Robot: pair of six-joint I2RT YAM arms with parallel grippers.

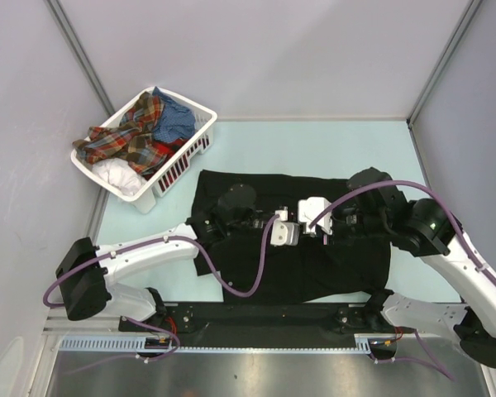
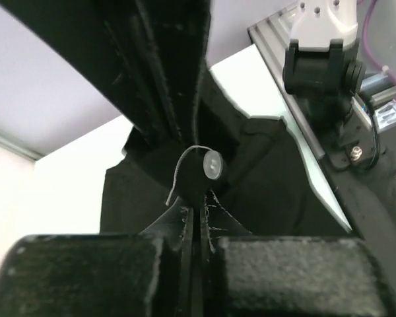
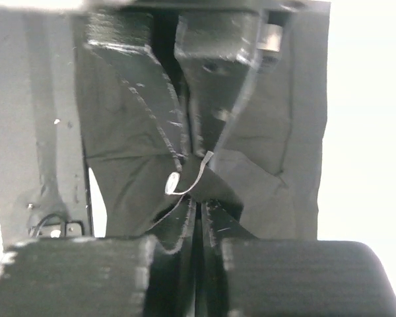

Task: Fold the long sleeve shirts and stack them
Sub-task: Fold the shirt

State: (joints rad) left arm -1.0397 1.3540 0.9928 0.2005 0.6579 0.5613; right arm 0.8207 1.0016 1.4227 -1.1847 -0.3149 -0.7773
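Observation:
A large black long sleeve shirt (image 1: 314, 273) lies spread over the middle of the pale table. My left gripper (image 1: 298, 230) and right gripper (image 1: 307, 221) meet tip to tip above its centre. In the left wrist view my left gripper (image 2: 198, 224) is shut on a raised fold of the black shirt (image 2: 270, 178), just below a pale button (image 2: 212, 165) with a loose thread. In the right wrist view my right gripper (image 3: 201, 211) is shut on the same fold of the shirt (image 3: 270, 145), beside the button (image 3: 172, 183). Each wrist view shows the other gripper's fingers opposite.
A white slatted basket (image 1: 172, 175) stands at the back left. It holds a red-orange plaid shirt (image 1: 128, 136), a blue one (image 1: 175, 122) and a white one (image 1: 120, 175). Grey walls close in the table on three sides. The arm bases and rail (image 1: 256, 318) run along the near edge.

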